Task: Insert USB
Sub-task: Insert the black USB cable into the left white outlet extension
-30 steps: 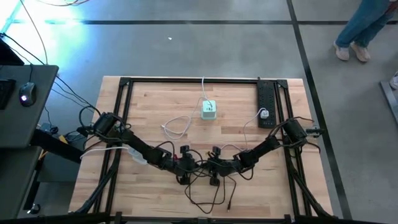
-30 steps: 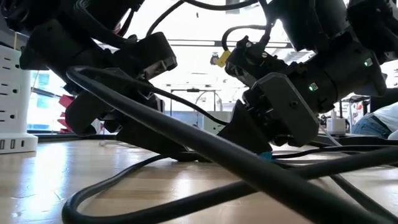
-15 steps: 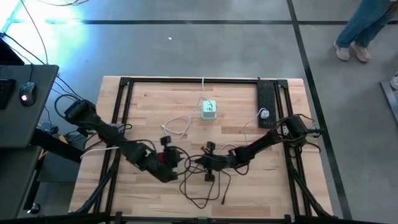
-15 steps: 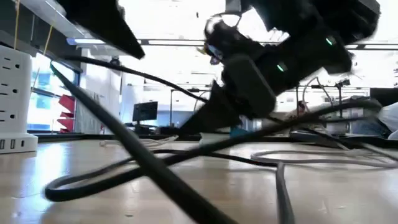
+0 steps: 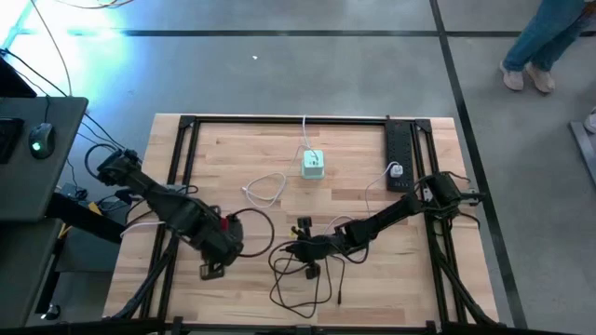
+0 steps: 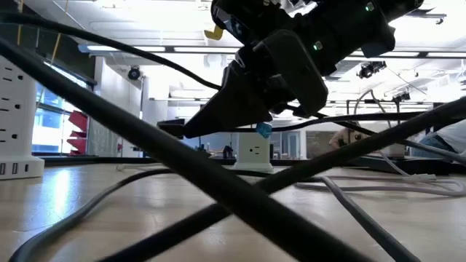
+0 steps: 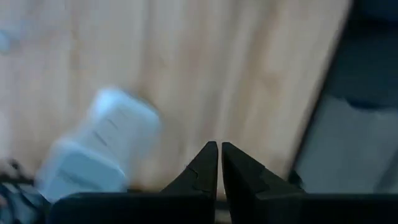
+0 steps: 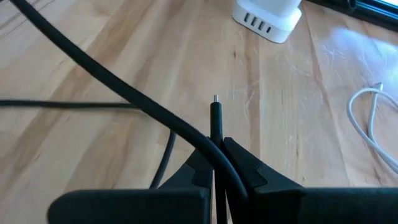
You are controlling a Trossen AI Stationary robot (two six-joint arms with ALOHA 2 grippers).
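My right gripper (image 5: pixel 285 249) (image 8: pixel 216 146) is near the middle of the table and is shut on the plug end of a black USB cable (image 5: pixel 303 279). The cable's loops lie on the wood toward the near edge. The plug's metal tip (image 8: pixel 215 98) sticks out past the fingertips. The white charging hub (image 5: pixel 313 164) (image 8: pixel 267 15) stands toward the table's left, with its row of ports facing the gripper. In the low view my right gripper (image 6: pixel 191 131) hangs above the table. My left gripper (image 5: pixel 212 270) (image 7: pixel 219 148) is shut and empty over the near left of the table. My right gripper pinches the black cable just behind its plug (image 8: pixel 216 124) between its two fingers. The fingers lie along the plug and point toward the table's left, slanting slightly down. The plug is clear of the table, and the rest of the cable trails back down to the wood.
A white cable (image 5: pixel 265 191) (image 8: pixel 373 124) lies left of the hub. A black power strip (image 5: pixel 400 144) runs along the far right. A stretch of the black cable (image 8: pixel 124 81) crosses just ahead of my right fingers. A blurred white block (image 7: pixel 99 149) shows below my left gripper.
My left gripper has drawn back from the table's middle toward the near left edge, away from the cable. My right gripper has gone a little toward the table's left with the plug end, and the cable's loops have dragged along the wood after it.
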